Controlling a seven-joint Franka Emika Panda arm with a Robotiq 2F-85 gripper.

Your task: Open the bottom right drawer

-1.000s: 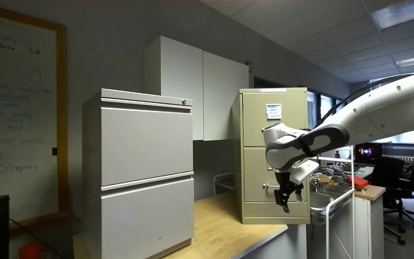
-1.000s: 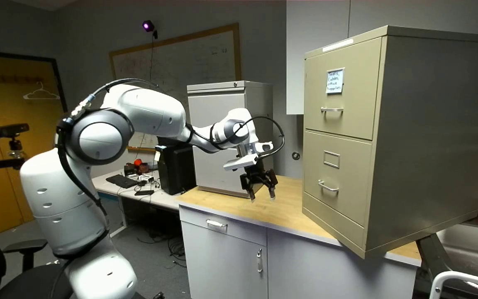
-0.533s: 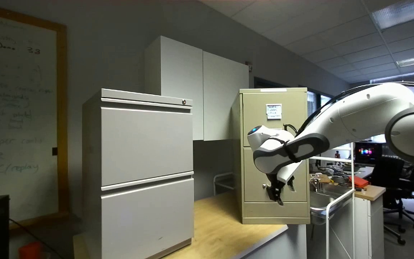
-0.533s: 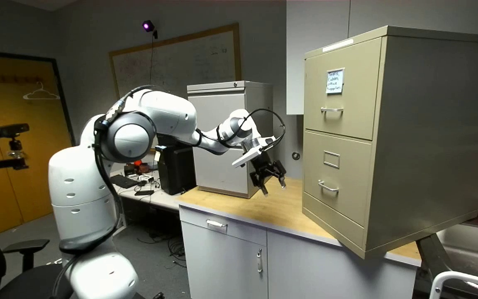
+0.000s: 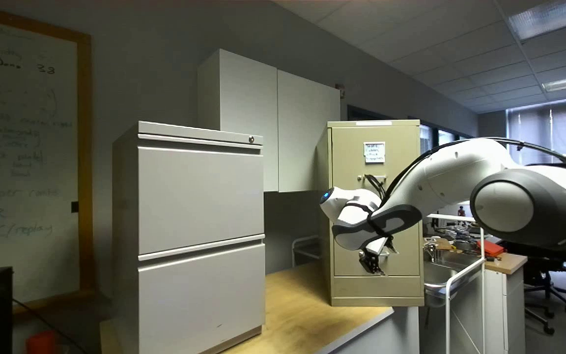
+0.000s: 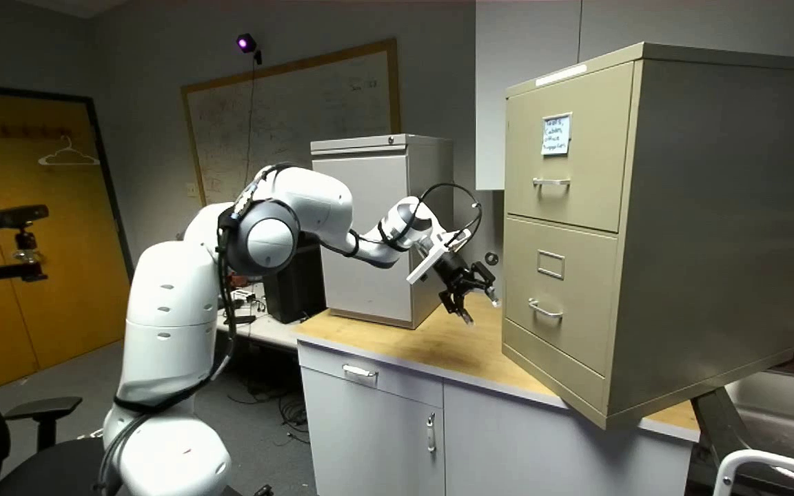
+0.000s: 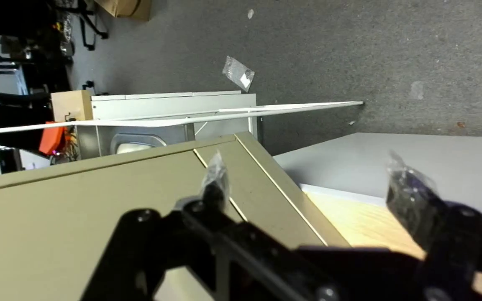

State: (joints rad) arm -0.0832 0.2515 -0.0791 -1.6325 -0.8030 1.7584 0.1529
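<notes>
Since the earlier frame, the arm (image 6: 314,196) had reached farther forward, carrying the gripper (image 6: 482,310) nearer to the beige filing cabinet (image 6: 700,227) and tipping it more toward that cabinet's front. In an exterior view, the bottom right drawer (image 6: 579,296) sat below the upper drawer (image 6: 597,172), its front flush; its metal handle (image 6: 546,311) and label holder (image 6: 551,264) showed plainly, and the gripper hung apart from them, the wooden countertop (image 6: 383,337) showing behind it. In an exterior view, the arm crossed in front of the same drawer, covering its label holder and part of its handle, while a light-grey cabinet (image 5: 202,196) stood well apart on the same countertop. In the wrist view, the two fingers (image 7: 412,205) stood spread wide, their tips wrapped in clear film; behind one of them lay the lower part of the beige front, and higher up came the grey floor (image 7: 329,54) with a scrap of clear plastic (image 7: 238,73) on it.
</notes>
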